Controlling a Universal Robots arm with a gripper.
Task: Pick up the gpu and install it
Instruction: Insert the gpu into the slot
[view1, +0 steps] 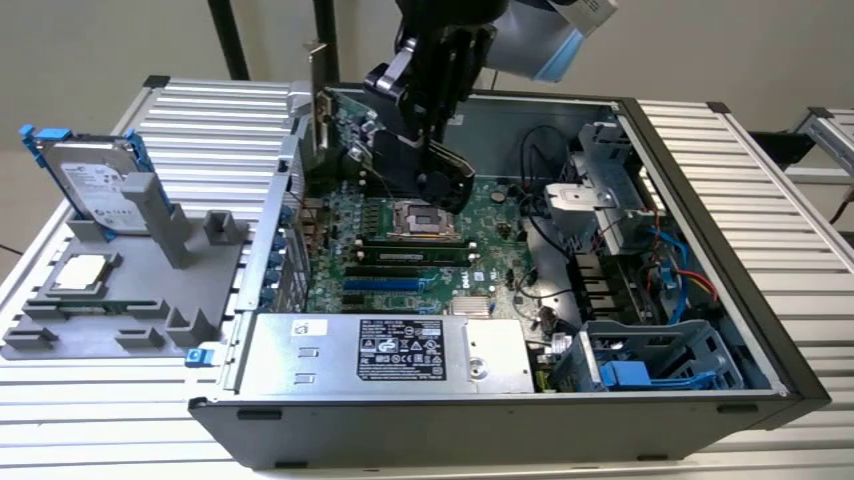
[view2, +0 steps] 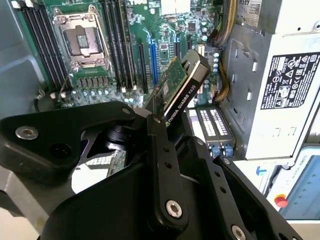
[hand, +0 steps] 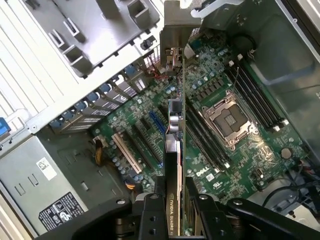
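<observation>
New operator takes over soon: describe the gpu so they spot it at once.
Find the open computer case; above its motherboard hangs the gripper. Clamped in it is the gpu, a thin green card with black shroud and silver end bracket. Unlike the silver hard drive parked outside the case, it is held aloft.

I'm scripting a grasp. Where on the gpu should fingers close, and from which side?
Probably pinch the gpu across its two flat faces near the upper edge, from above, as the gripper does. It is thin and stands on edge; that leaves the bracket and lower edge free.
</observation>
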